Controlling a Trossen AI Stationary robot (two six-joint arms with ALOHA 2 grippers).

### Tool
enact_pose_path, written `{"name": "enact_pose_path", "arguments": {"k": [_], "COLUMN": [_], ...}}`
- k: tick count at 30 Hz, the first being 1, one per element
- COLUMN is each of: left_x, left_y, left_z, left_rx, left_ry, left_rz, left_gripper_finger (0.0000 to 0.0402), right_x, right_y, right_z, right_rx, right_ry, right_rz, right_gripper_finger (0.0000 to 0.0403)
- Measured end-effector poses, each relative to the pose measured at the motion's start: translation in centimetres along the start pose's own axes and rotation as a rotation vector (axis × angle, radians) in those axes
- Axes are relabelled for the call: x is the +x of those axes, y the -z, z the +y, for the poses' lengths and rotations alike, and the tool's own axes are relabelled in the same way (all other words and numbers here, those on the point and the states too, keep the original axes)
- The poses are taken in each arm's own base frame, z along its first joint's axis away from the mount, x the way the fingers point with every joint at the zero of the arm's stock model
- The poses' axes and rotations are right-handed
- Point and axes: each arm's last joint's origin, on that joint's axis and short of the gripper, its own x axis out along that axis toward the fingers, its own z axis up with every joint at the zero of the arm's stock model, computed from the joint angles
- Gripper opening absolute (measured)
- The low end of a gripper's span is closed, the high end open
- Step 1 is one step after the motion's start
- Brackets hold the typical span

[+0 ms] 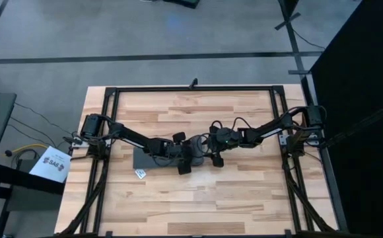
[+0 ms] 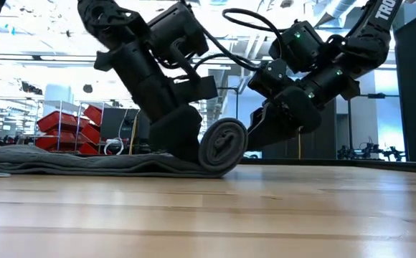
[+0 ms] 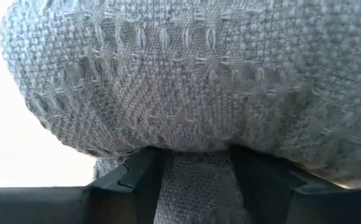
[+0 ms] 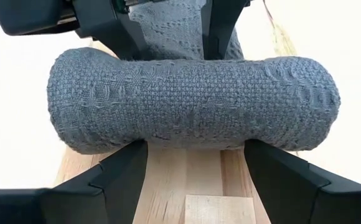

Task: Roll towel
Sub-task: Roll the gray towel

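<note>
The dark grey towel is partly rolled. Its roll [image 2: 222,143] lies on the table near the middle, and the flat rest [image 2: 72,161] stretches toward the table's left edge. A small white label tag [image 1: 139,174] shows at the flat part's near edge. My left gripper [image 3: 197,155] stands open over the flat part, up against the roll's left side. My right gripper [image 4: 196,149] is open on the bare wood at the roll's right side. My left gripper meets the roll's left side [image 3: 193,134] with both open fingertips [image 3: 149,168], slanting down from the table's left. The flat layer [image 3: 196,186] lies between the fingers. My right gripper sets both open fingertips [image 4: 127,165] against the lower right side of the roll [image 4: 193,134], slanting down from the right. The roll rests on the table.
A black frame [image 1: 191,88] runs round the wooden table top [image 1: 244,198]. Bare wood lies near and far of the towel. Shelves and red bins [image 2: 68,125] stand in the room beyond the table.
</note>
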Motion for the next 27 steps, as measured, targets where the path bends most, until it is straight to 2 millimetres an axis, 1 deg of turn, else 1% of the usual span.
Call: {"name": "enact_pose_path", "arguments": {"k": [6, 10, 15, 21, 27], "left_x": [-0.9, -1.3, -1.8, -2.0, -1.8], "left_y": [-1.3, -2.2, -2.9, -2.8, -2.7], "left_z": [0.1, 0.3, 0.5, 0.5, 0.4], "left_rx": [0.022, 0.016, 0.004, 0.005, 0.001], "left_ry": [-0.013, 0.001, -0.003, -0.009, -0.005], "left_rz": [0.100, 0.120, 0.155, 0.197, 0.181], "left_gripper_finger": [0.0173, 0.0173, 0.0173, 0.0173, 0.0173], "right_x": [0.0, 0.0, 0.0, 0.0, 0.0], "right_y": [0.0, 0.0, -0.1, -0.3, -0.9], "right_z": [0.0, 0.0, 0.0, 0.0, -0.1], "right_rx": [-0.004, -0.005, -0.007, -0.017, -0.022], "right_ry": [0.000, 0.000, 0.001, 0.004, 0.008], "right_rz": [-0.002, -0.002, -0.002, -0.029, -0.083], "right_gripper_finger": [0.0258, 0.0258, 0.0258, 0.0258, 0.0258]}}
